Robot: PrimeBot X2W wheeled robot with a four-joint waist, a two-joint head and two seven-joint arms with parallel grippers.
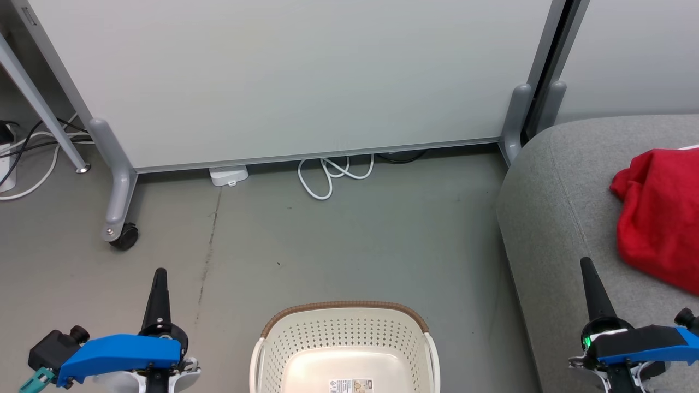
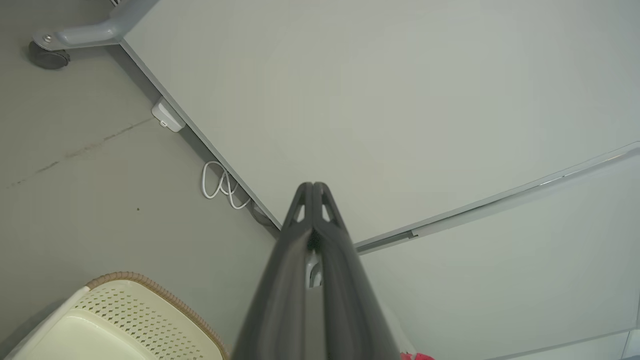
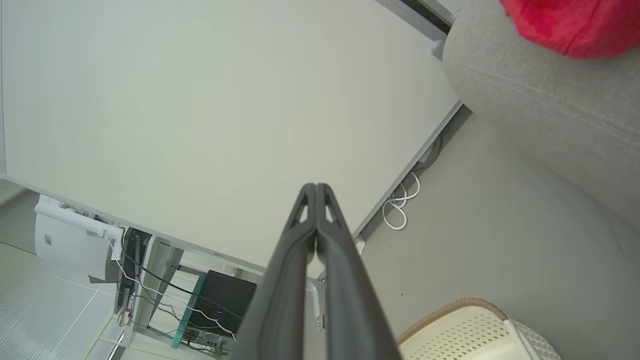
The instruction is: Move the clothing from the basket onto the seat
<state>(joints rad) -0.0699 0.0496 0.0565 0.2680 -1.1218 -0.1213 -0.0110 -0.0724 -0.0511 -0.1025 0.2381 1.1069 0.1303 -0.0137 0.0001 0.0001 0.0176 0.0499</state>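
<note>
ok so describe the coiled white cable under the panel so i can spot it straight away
Start at the big pale partition panel standing beyond the basket. Under its bottom edge, near the middle, a white cable lies in loose loops on the grey floor. Unlike the small white box to its left, it is thin and looped, not a solid block.

Ahead of me a pale wheeled partition (image 1: pixel 300 82) stands on the grey floor (image 1: pixel 355 245), a white cable (image 1: pixel 333 174) looped beneath its lower edge.
</note>
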